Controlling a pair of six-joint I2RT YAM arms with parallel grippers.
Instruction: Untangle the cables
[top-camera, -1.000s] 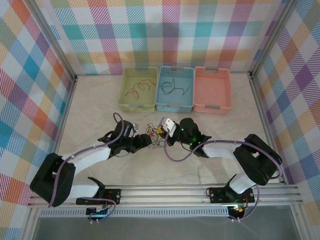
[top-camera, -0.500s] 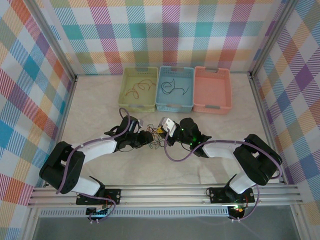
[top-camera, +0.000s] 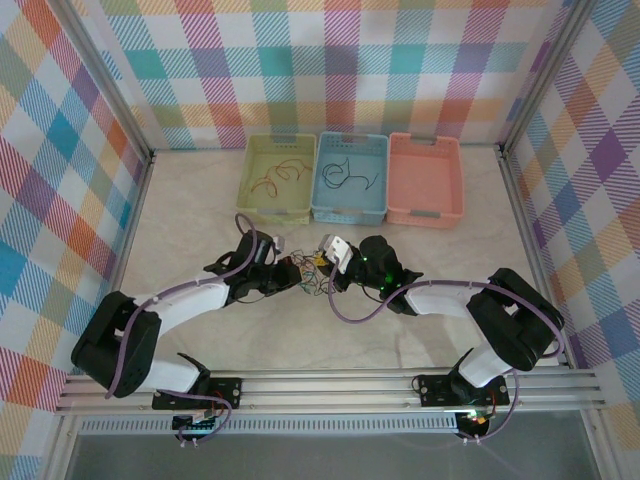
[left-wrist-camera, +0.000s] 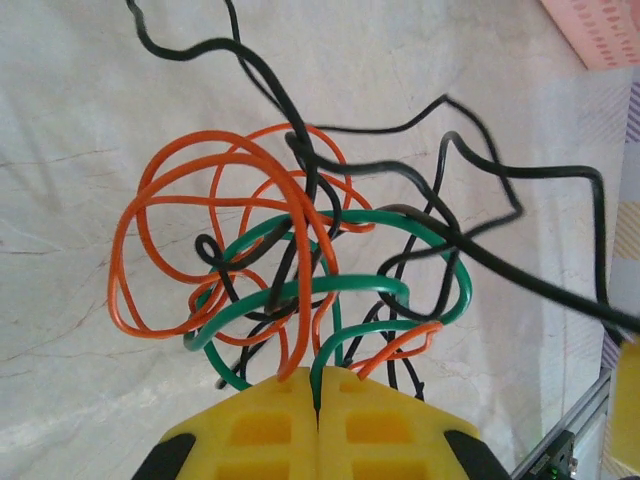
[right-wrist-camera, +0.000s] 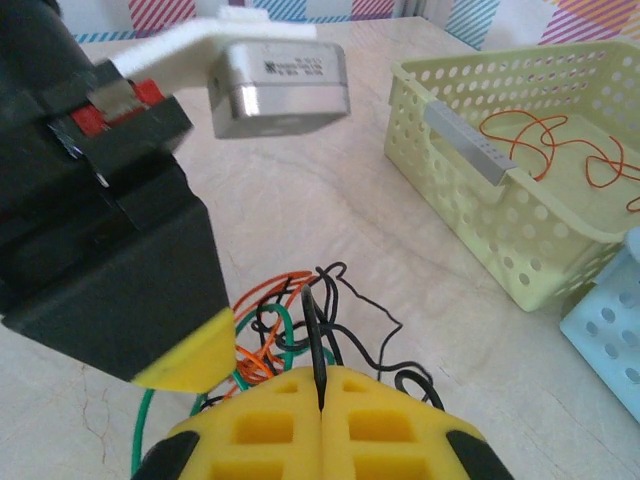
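Cables (top-camera: 308, 274) on pale marbled table (top-camera: 190, 220), plaid walls (top-camera: 350, 70) around

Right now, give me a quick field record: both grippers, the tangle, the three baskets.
wire tangle: orange, green and black strands, on the table between the grippers
left gripper: shut on the wire tangle, green strand at its tips
right gripper: shut on the wire tangle, black strand at its tips
yellow basket: orange wires inside
blue basket: dark wires inside
pink basket: no wires seen
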